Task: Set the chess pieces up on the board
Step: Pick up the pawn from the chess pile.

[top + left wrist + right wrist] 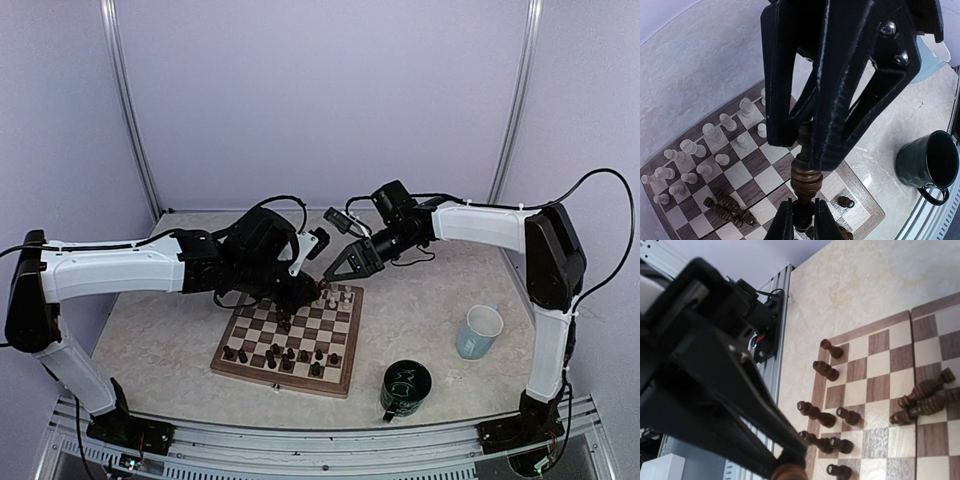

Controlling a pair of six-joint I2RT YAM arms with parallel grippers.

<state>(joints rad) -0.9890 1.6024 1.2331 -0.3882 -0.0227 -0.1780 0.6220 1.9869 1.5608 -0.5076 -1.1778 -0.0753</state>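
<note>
Both grippers meet above the board (345,350). My left gripper (804,220) is shut on the lower stem of a tall dark brown chess piece (806,177) and holds it above the board. My right gripper (805,132) comes in from the other side and its fingertips close round the piece's top, which they hide. In the top view the left gripper (305,292) and the right gripper (328,283) touch tips over the board's far edge. Cream pieces (692,147) stand in two rows. A few dark pieces (730,207) lie flat mid-board.
A dark green mug (405,388) stands on the table right of the board's near corner, and a pale blue mug (480,331) stands further right. Several dark pieces (825,370) stand along the board's near rows. A metal rail (330,440) runs along the table's front.
</note>
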